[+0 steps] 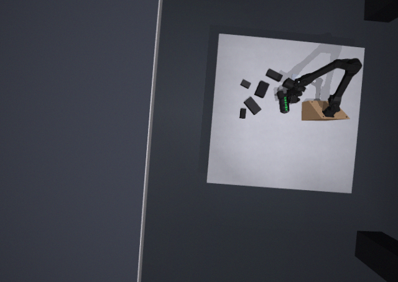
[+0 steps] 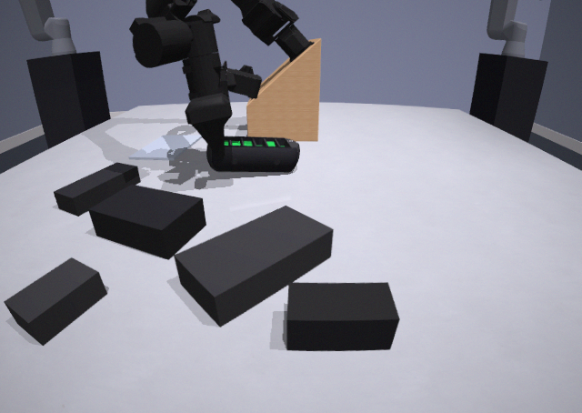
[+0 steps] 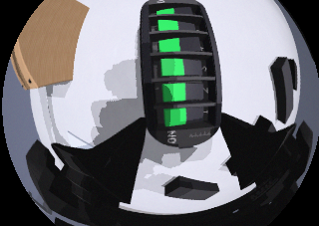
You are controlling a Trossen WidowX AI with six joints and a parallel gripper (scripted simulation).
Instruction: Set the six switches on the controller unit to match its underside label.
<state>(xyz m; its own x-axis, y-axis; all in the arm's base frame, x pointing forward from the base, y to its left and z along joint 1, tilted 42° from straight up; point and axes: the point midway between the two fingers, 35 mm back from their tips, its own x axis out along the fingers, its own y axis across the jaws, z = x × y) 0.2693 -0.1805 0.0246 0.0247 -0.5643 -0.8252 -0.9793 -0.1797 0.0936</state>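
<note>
The dark grey controller unit [image 1: 282, 106] [image 2: 255, 160] [image 3: 194, 135] sits flat on its base, switches up. In the wrist view all six rockers show green at the left and dark at the right, with "ON" printed at the near end. In the exterior view some green ends show larger than others; exact tilts are hard to tell. The underside label is hidden. My gripper [image 2: 215, 151] [image 3: 183, 120] points down at the unit's end by switch 1. Its fingertips straddle the unit and appear to touch both long sides, so it looks shut on the unit.
Several plain dark blocks, including a large one [image 1: 252, 105] [image 2: 254, 260] and another [image 1: 262, 89] [image 2: 147, 211], lie beyond the unit. The wooden wedge [image 1: 309, 111] [image 2: 291, 100] [image 3: 55, 42] carries the arm's base. A pale blue flat patch [image 2: 153, 150] lies beside the gripper.
</note>
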